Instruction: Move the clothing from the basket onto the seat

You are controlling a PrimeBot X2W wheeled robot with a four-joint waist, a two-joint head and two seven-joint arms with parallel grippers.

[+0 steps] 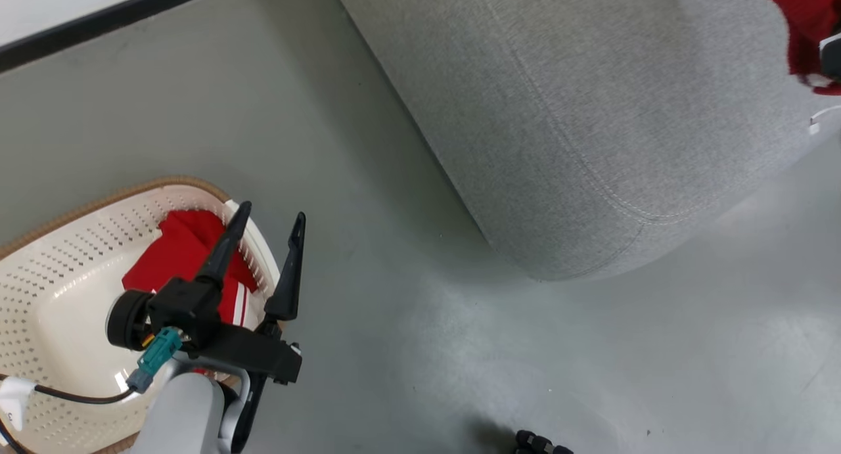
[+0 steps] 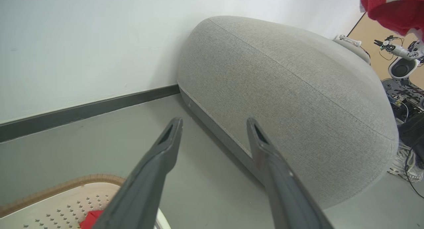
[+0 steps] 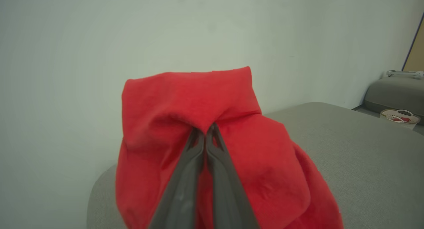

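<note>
Basket holds one red garment; left end effector released, right end effector grasping second garment.

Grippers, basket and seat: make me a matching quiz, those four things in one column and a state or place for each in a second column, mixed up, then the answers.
Column one
1. left gripper
2. right gripper
3. basket
4. seat

Column two
A. grey and upholstered
B. shut on a red garment
C. open and empty
D. on the floor, with a second red garment inside

Pairs: 1-C, 2-B, 3-D, 4-A
</note>
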